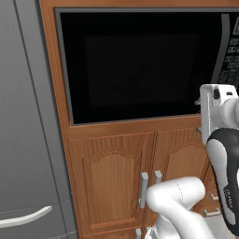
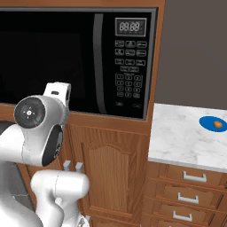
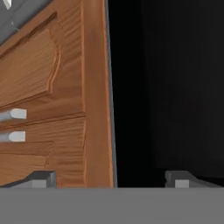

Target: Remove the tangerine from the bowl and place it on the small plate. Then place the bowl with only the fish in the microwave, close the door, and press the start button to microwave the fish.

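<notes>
- The microwave (image 2: 75, 57) sits built into the wooden cabinetry, its door (image 1: 140, 65) shut flush and showing dark glass; the bowl and fish presumably sit behind it.
- The tangerine (image 2: 217, 124) rests on the small plate (image 2: 213, 123), near the far right edge of the marble counter (image 2: 177, 137), well apart from the microwave.
- What is left is likely the start button on the keypad panel (image 2: 129, 66): a stiff, flat surface that needs only a light fingertip push, no grasp.
- The gripper (image 3: 111, 178) has its fingers spread wide and empty, pointing at the door's lower edge where black glass meets the wooden trim (image 3: 96, 87).
- The right base view gives the keypad, display, counter and plate; the left base view gives the grey appliance (image 1: 23, 140) at the left and just a sliver of keypad.
- The hand view alone shows the finger spread, plus the cabinet door handles (image 3: 13, 124) below the microwave.
</notes>
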